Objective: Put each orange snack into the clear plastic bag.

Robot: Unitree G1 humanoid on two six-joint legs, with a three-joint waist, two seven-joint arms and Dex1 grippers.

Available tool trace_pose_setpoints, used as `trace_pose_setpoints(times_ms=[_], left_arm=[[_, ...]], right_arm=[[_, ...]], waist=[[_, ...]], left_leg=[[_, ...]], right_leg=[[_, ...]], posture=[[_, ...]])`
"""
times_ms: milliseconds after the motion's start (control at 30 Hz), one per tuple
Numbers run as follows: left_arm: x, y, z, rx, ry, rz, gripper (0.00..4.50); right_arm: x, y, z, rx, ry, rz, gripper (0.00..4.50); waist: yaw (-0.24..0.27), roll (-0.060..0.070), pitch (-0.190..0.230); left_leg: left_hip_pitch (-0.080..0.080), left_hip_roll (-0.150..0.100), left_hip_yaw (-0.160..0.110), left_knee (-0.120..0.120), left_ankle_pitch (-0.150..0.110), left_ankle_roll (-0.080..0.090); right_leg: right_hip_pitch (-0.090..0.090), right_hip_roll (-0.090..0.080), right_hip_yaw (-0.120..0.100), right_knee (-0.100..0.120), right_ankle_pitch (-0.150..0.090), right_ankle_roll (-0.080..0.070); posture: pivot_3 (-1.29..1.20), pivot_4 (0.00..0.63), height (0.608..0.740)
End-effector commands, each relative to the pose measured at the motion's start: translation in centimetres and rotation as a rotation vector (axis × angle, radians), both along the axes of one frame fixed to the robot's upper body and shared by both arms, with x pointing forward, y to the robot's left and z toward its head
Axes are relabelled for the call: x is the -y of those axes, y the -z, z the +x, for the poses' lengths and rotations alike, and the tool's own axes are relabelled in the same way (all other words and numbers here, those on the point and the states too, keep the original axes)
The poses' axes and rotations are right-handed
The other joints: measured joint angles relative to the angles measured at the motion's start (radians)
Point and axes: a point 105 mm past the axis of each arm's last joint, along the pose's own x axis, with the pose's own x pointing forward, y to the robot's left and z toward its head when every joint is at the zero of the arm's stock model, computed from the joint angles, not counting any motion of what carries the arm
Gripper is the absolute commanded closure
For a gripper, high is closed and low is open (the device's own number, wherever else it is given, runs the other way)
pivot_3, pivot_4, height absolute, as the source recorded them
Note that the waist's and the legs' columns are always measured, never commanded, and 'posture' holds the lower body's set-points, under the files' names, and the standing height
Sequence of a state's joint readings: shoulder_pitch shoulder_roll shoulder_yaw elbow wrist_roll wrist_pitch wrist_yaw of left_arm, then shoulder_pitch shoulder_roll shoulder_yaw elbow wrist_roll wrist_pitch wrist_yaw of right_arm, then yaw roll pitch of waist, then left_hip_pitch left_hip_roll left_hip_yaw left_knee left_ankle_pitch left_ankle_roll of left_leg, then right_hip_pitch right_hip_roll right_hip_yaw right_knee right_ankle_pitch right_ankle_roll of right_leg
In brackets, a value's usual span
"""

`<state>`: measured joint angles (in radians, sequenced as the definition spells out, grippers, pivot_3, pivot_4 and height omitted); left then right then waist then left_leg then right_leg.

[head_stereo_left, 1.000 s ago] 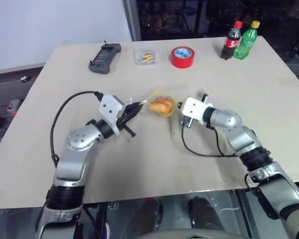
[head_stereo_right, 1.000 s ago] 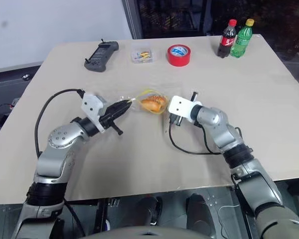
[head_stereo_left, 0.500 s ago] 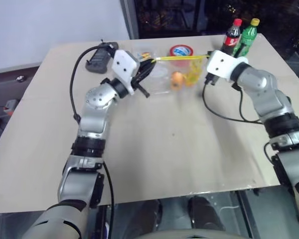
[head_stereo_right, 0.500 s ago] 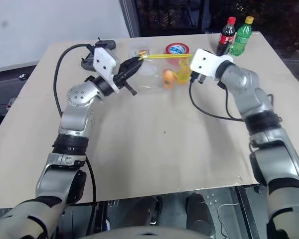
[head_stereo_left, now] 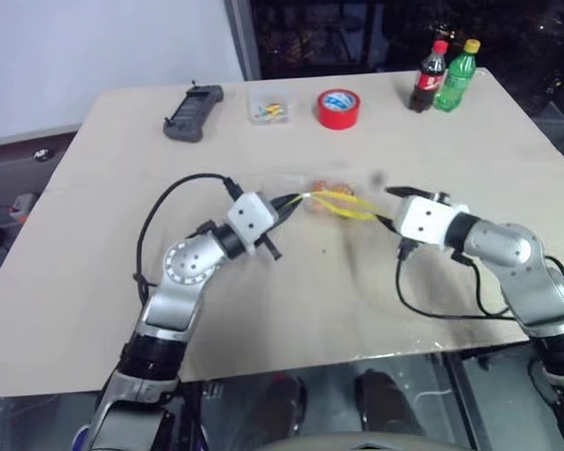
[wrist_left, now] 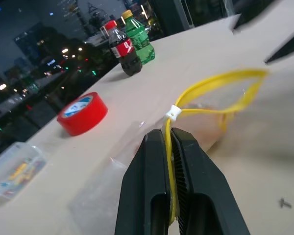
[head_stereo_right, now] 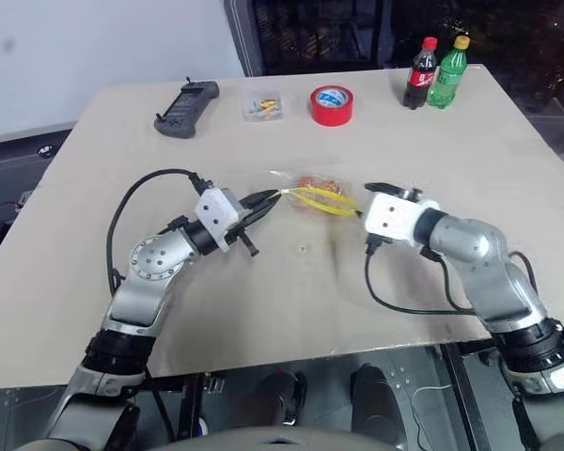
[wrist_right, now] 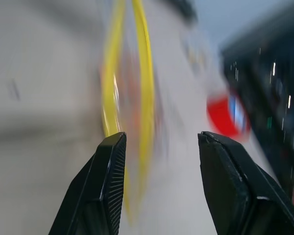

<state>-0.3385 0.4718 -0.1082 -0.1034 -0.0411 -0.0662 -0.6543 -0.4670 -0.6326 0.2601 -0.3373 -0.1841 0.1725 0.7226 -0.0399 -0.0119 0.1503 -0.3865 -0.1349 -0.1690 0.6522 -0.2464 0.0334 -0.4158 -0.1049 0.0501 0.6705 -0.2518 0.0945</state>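
My left claw (head_stereo_right: 274, 196) pinches the bag's (head_stereo_right: 305, 193) yellow seal at mid-table. The bag lies flat between my claws, an orange snack (head_stereo_right: 317, 184) inside. My right claw (wrist_right: 159, 147) stands wide, holding nothing, just beside the seal's far end.

red tape roll (head_stereo_right: 331, 104) (blue centre), yellow bag seal (head_stereo_right: 321, 199)

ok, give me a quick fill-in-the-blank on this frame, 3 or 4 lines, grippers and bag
1. The left gripper is shut on the bag's ____ seal strip.
2. The right gripper has its fingers ____, with nothing between them.
3. The bag lies between the two grippers with an ____ snack inside it.
4. The tape roll at the far side of the table is ____.

Missing words: yellow; open; orange; red
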Motion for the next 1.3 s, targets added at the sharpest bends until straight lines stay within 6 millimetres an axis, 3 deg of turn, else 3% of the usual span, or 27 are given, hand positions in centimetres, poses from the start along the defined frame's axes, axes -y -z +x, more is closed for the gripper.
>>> trace_pose_setpoints(times_ms=[33,200,333,933,1067,1300], left_arm=[[0.4,-0.8,-0.5,0.054,0.029,0.039,4.50],[0.7,-0.7,-0.5,0.067,0.041,0.061,4.50],[0.8,-0.6,-0.6,0.078,0.043,0.076,4.50],[0.8,-1.3,-1.0,0.124,0.065,0.125,4.50],[1.0,-1.6,-1.1,0.125,0.066,0.122,4.50],[1.0,-1.6,-1.0,0.123,0.060,0.121,4.50]], right_arm=[[-3.6,-0.9,-1.0,0.047,-0.132,-0.037,2.15],[-5.9,-0.6,-0.4,0.045,-0.195,-0.071,2.15],[-6.3,-0.4,0.2,0.068,-0.208,-0.101,3.40],[-6.8,-0.7,1.2,0.096,-0.208,-0.114,3.40],[-6.8,-0.6,1.2,0.090,-0.209,-0.114,4.45],[-6.8,-0.9,1.2,0.090,-0.207,-0.098,4.45]], waist=[[0.005,0.000,0.000],[0.021,0.000,0.000],[0.026,0.000,0.000],[0.024,0.000,0.000],[0.024,0.000,0.000],[0.024,0.000,0.000]], left_leg=[[0.001,0.000,-0.001,0.000,0.000,0.000],[-0.002,0.000,-0.003,0.000,0.000,0.000],[-0.008,0.000,-0.004,0.000,0.000,0.000],[-0.008,0.000,-0.004,0.000,0.000,0.000],[-0.008,0.000,-0.004,0.000,0.000,0.000],[-0.008,0.000,-0.004,0.000,0.000,0.000]], right_leg=[[0.001,0.000,-0.001,-0.001,0.000,0.000],[0.001,0.000,-0.003,-0.007,0.000,0.000],[-0.003,-0.001,-0.005,-0.008,0.000,0.000],[-0.003,0.000,-0.005,-0.008,0.000,0.000],[-0.003,0.000,-0.005,-0.008,0.000,0.000],[-0.003,0.000,-0.005,-0.008,0.000,0.000]], posture=[[0.00,0.150,0.740],[0.00,0.150,0.740],[0.00,0.150,0.740],[0.00,0.150,0.740],[0.00,0.150,0.740],[0.00,0.150,0.740]])
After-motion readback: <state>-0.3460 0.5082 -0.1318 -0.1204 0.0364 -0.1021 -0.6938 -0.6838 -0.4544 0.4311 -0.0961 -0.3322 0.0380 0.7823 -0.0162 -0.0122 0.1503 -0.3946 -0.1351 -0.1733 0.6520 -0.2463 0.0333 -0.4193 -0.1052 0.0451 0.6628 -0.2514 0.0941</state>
